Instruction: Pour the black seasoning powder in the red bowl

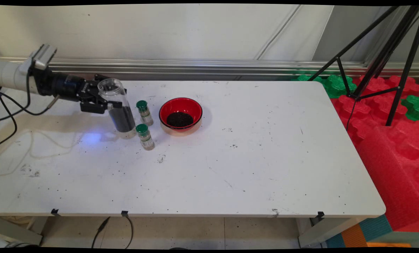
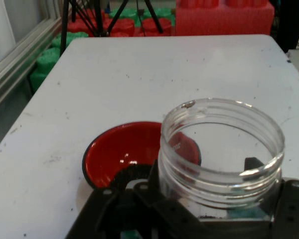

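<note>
Your black gripper [image 1: 105, 102] is closed around a clear plastic jar [image 1: 122, 117]. The jar has no lid, leans a little, and is part full of dark grains. Just beside it stand two small green-capped bottles [image 1: 144, 113] [image 1: 145, 137]. Near them sits a round red bowl [image 1: 195, 109] with dark grains inside.

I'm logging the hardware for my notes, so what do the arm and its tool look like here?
The arm is a white tube ending in a black wrist section. A small grey ribbed box sits atop it, and black cables hang below. The tool is black, with an angular linkage and two fingers.
</note>
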Tool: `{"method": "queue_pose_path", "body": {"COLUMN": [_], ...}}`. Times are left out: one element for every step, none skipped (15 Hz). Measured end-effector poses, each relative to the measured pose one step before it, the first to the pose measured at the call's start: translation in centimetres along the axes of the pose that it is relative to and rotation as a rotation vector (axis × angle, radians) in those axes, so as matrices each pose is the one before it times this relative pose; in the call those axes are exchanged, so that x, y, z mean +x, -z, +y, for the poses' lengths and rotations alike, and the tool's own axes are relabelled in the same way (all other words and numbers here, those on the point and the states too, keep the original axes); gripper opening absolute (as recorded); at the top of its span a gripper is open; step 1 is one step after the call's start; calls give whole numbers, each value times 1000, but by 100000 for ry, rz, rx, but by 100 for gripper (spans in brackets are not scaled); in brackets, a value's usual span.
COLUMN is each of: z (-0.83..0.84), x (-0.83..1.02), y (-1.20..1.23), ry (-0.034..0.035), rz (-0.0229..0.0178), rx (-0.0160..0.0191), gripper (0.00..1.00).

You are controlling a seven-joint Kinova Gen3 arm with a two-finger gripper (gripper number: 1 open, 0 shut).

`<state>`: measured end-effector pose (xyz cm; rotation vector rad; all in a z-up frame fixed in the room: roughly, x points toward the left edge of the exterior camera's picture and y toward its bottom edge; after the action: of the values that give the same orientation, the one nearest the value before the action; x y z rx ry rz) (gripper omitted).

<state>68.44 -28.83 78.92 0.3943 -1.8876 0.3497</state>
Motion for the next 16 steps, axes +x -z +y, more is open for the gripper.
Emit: {"method": "queue_pose_path", "body": {"z": [52,68,37,53,58,34,38,14,-29,-48,-80,-114,-148,-111,-170,-132], "x": [593,715,431,677,816,877,751,897,793,887,843,807,670,444,627,409], "y": [224,250,131,195,203,179,169,155,104,109,68,33,-18,-23,-39,-49], "ry": [-23,-20,-16,-47,-44,-17,-6,-1,-33,-123,-139,-332,-329,-227,-416,-328], "rz": [475,521,278,430,511,463,358,382,276,311,247,114,80,57,13,-9], "rx": [-242,-269,-172,-239,-296,-242,-92,-107,2,139,227,392,469,404,687,466], "gripper": [0,0,0,0,0,0,0,0,0,0,0,0,0,0,0,0]}}
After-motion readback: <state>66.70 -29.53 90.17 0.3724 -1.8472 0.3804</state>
